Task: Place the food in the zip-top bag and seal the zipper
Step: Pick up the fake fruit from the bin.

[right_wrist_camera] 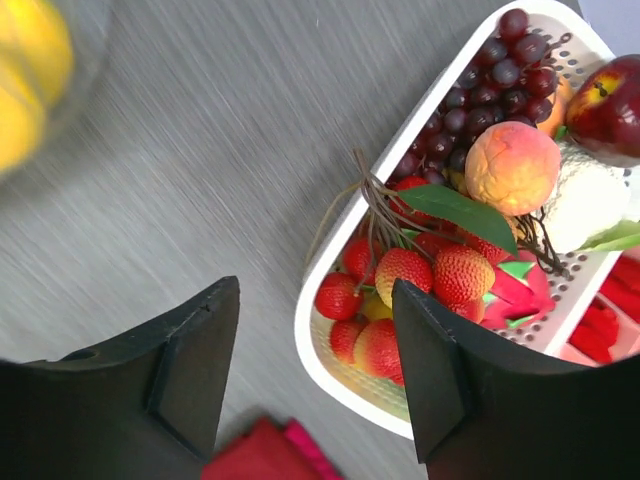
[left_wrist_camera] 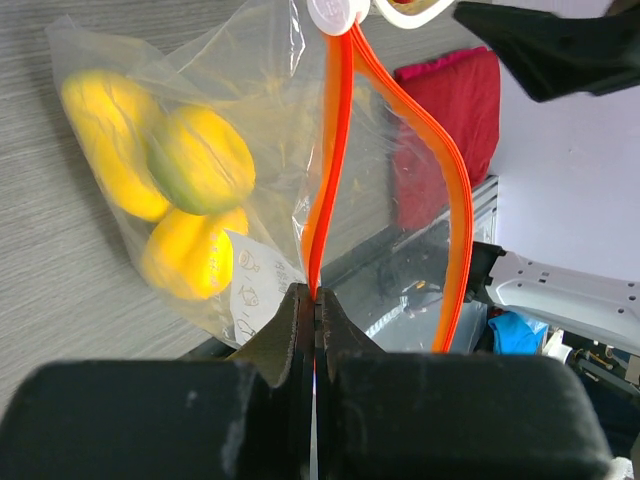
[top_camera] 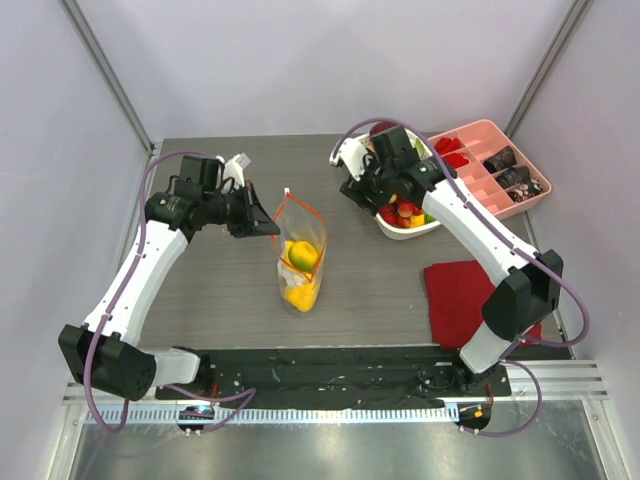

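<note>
The left tool (left_wrist_camera: 315,300) pinches one lip of the orange-red zipper (left_wrist_camera: 335,150), holding the zip-top bag (top_camera: 298,255) of yellow food (left_wrist_camera: 200,160) agape, while the right tool (right_wrist_camera: 315,370), jaws spread at the white basket (right_wrist_camera: 312,355) to the bag's right, should settle squarely around one strawberry (right_wrist_camera: 403,272) before closing.

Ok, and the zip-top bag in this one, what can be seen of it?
The zip-top bag is clear, crinkly plastic with faint white print, standing mouth up on the table. Its orange-red zipper is open, the two strips bowed apart and meeting at a white tip. The left gripper is shut on one strip. Inside lie yellow pieces and a green-yellow piece.
</note>
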You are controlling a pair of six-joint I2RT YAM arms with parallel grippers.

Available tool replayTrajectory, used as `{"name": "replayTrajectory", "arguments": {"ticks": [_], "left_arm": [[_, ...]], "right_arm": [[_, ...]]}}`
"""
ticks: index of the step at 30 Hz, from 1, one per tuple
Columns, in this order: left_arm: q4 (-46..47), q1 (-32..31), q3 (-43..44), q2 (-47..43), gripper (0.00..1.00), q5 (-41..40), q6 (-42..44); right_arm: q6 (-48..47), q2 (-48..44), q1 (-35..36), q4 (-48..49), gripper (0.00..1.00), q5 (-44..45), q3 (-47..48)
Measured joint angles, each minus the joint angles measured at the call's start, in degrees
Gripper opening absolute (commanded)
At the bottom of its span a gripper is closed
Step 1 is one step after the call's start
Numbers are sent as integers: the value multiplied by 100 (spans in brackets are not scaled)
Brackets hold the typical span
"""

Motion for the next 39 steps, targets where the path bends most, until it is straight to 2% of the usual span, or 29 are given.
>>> {"name": "replayTrajectory", "arguments": {"ticks": [7,17,26,29,30,33,37,39], "left_arm": [[2,0,0,0,0,-2,0],[20,0,0,15,0,2,-2],[31,0,0,31,0,4,-9],[44,0,0,46,0,4,-9],[50,0,0,52,0,4,-9],[72,0,0,76,0,4,-11],[98,0,0,101,0,4,-9],[105,0,0,101,0,4,-9]], "right_arm": [[-942,544,52,520,69,520,-369],[-1252,1224,52,1515,75,988,-597],[-1648,1690,52,2190,72,1425,-789],[-1718,1792,52,2339,66,1530,-828],[-1733,1803,52,2365,58,1556,-831],[-1803,1812,52,2455,45,1626,-831],[-1792,1812,52,2524,39,1635,-831],[-1766,1812,52,2533,31,1617,-831]]}}
